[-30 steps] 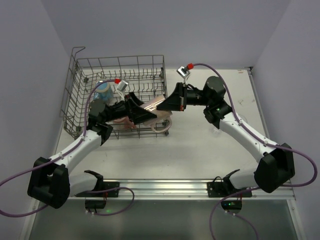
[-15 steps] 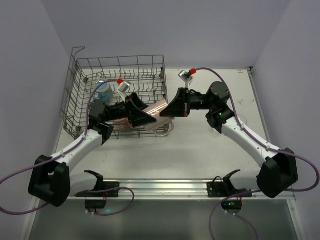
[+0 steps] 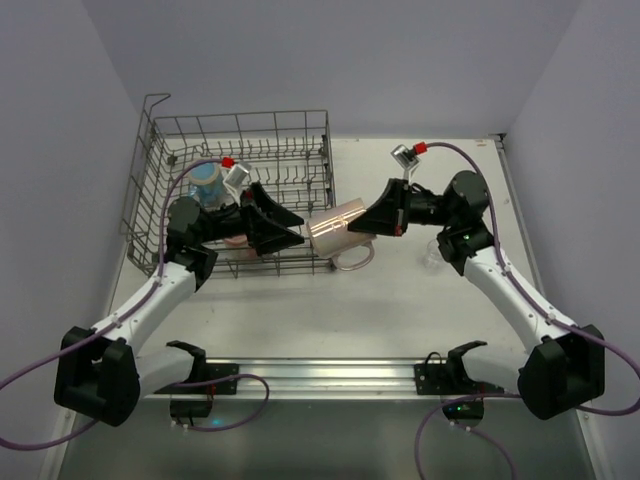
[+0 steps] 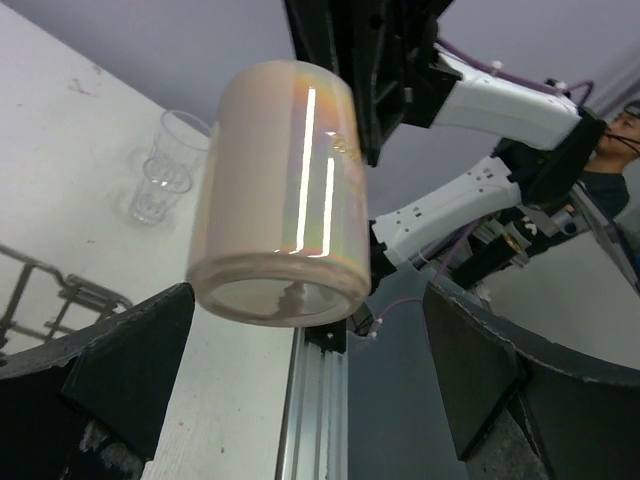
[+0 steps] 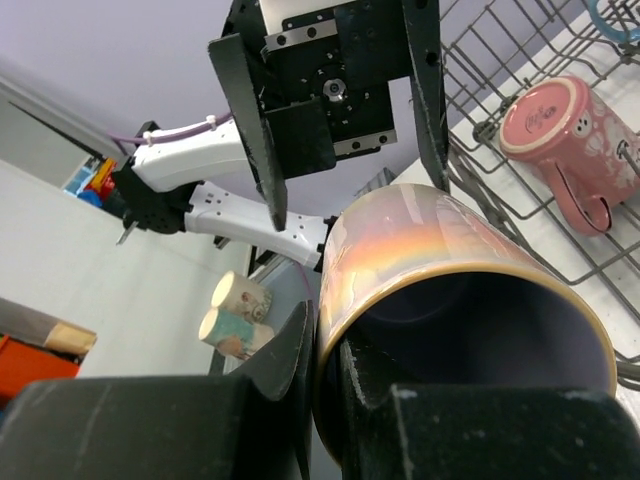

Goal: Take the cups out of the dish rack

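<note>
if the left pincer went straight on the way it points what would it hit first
The pale pink mug, straight ahead of the open left pincer and held by its rim in the right pincer. Nothing seems to lie between, though depth is unclear.

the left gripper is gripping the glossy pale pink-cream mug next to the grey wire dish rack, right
No: the right gripper holds the glossy pale pink-cream mug by its rim, as the right wrist view shows; the left gripper is open. The rest holds.
</note>
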Controlling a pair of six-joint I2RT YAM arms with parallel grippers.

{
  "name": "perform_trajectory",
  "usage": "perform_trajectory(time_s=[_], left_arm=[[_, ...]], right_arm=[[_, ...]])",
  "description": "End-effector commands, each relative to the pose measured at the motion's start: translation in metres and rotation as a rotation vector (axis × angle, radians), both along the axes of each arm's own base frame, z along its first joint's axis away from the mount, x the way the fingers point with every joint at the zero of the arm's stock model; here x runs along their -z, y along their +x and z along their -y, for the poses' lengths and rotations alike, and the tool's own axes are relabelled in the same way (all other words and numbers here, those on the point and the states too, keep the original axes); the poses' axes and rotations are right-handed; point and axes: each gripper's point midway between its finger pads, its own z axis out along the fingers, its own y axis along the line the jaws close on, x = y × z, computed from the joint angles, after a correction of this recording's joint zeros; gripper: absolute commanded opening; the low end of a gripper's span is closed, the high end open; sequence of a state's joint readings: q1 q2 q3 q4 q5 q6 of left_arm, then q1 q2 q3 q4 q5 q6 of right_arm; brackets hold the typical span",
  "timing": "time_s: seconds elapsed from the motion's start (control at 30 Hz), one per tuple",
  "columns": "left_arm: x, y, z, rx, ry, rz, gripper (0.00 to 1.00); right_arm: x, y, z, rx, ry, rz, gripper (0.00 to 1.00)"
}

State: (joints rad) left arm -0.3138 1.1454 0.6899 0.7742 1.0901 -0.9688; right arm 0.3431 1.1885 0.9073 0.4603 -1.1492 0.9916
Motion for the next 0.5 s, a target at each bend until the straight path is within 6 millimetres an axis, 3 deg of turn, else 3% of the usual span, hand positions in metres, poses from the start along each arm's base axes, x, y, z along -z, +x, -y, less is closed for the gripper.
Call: perform_trajectory(time_s=[0.0, 0.1, 0.17, 0.47], left_arm=[[0.000, 0.022, -0.013, -0.120, 0.044, -0.025, 1.00], [0.009, 0.044, -0.023, -0.278, 0.131, -0.044, 1.00], [0.004, 0.058, -0.033, -0.397, 0.170, -0.005, 1.00], [-0.012, 0.070, -0.084, -0.733, 0.347, 0.016, 1.00]], right_arm=[[-0.028, -0.005, 0.011, 0.063, 0.028, 0.144, 0.00], [-0.025, 0.014, 0.017, 0.196, -0.061, 0.148, 0.00], [-0.026, 0.023, 0.023, 0.260, -0.107, 0.150, 0.00], [-0.024, 0.077, 0.059, 0.627, -0.263, 0.108, 0.00]])
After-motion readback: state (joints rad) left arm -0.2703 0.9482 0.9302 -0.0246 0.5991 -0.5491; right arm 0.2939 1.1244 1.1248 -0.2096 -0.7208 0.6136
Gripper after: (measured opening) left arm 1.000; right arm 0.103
